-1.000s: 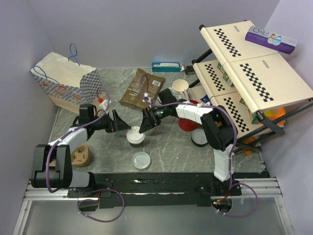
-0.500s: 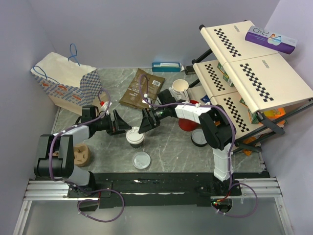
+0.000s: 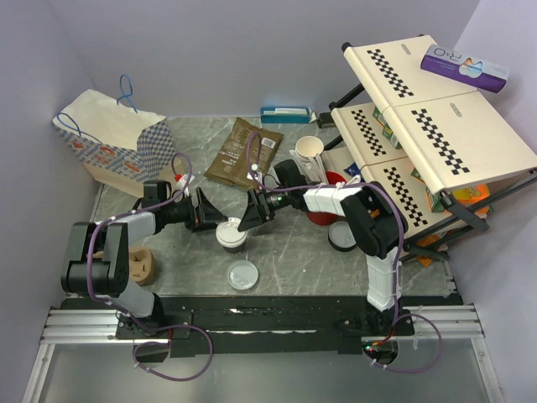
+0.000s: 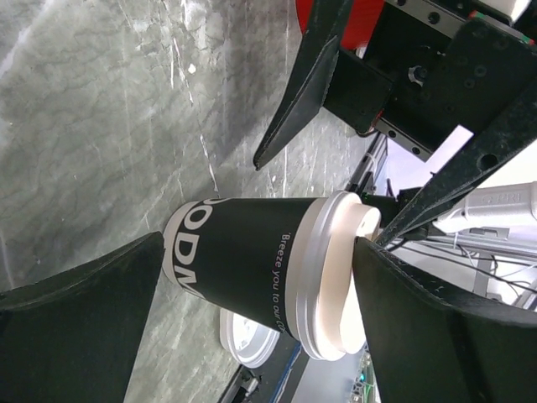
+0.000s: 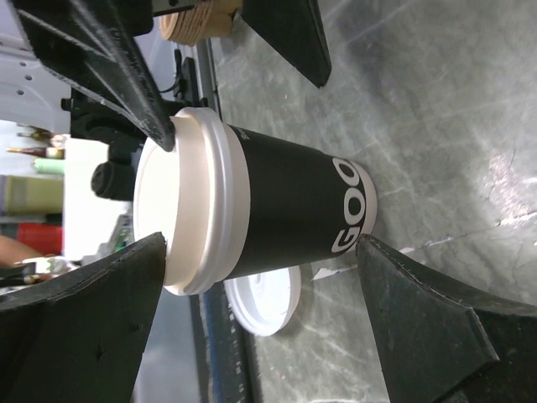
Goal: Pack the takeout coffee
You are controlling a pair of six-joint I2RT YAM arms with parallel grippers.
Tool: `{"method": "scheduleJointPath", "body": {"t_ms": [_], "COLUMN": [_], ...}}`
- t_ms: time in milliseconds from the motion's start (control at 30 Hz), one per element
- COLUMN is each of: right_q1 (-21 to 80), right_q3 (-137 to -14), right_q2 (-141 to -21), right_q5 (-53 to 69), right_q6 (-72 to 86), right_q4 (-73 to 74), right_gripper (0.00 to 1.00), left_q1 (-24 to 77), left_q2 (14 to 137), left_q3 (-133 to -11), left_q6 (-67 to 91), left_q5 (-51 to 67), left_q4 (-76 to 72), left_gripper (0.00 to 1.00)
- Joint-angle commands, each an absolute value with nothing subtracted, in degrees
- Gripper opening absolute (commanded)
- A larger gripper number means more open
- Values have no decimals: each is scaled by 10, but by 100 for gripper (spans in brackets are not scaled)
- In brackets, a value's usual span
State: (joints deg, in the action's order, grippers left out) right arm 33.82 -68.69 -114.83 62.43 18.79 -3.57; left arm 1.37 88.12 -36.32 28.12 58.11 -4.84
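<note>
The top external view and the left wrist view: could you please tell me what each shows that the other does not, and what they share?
Only the top external view shows the paper bag, the brown pouch, the checkered rack and both arms whole. Only the left wrist view shows the white lettering on the side of the coffee cup. Both show that lidded cup upright on the table, the spare lid beside it, and the open left gripper and right gripper facing it from opposite sides.
</note>
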Motion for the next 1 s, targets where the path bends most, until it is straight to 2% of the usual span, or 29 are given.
{"method": "scheduleJointPath", "body": {"t_ms": [0,400,533,633,767,967], "right_q1": [348,352,351,351,348,341], "right_q3": [-646,-689,-698,-700,-700,-715], "right_q2": [-1149,-1156,-1154,-1149,-1140,-1131], "right_q5": [558,453,443,455,479,532], "right_q6": [140,124,120,114,117,127], "right_q4": [-69,39,65,74,67,53], "right_gripper": [97,95,95,95,95,98], "left_q1": [12,2,-11,-13,-13,-12], "left_q2": [930,962,948,925,872,826], "left_q3": [-345,-348,-338,-329,-323,-358], "left_q6": [220,254,234,207,240,254], "left_q5": [424,351,396,483,566,584], "left_q4": [-2,36,21,4,-92,-113], "left_gripper": [96,94,94,95,99,99]}}
